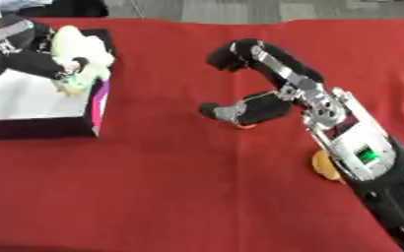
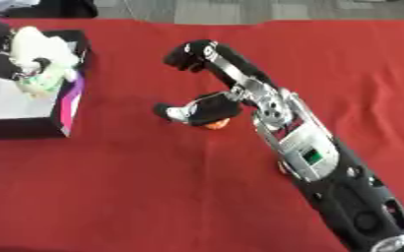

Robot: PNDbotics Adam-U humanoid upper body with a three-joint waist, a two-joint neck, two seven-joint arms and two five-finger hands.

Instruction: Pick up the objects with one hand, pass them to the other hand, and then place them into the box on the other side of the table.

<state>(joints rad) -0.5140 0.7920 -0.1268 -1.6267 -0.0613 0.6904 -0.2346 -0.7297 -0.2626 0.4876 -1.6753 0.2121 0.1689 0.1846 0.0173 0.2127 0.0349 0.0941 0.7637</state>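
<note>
Right hand sits near the middle of the red tabletop, its black and silver arm running in from the lower right corner. Nearest the camera along that arm, an orange-yellow rounded object lies on the cloth just beside the forearm, partly hidden by it in the left eye view. Farther up, the right hand's thumb and lower fingers hang over a small orange object that rests on the tabletop; the fingers are open well above it, and only a sliver of orange shows beneath them, so what the object is cannot be made out. The upper fingers of the same hand arch away toward the far side, bent and touching nothing. Well apart, at the left edge, stands the box, with dark walls, a pale white floor and a strip of pink on its right side. Left hand reaches in from the upper left corner and hangs over the box's far right part, its black fingers curled round a pale yellow-green soft object that bulges out past the fingers and overlaps the box's rim. Whether that object touches the box floor cannot be told. Beyond the far edge of the cloth a grey floor shows.
</note>
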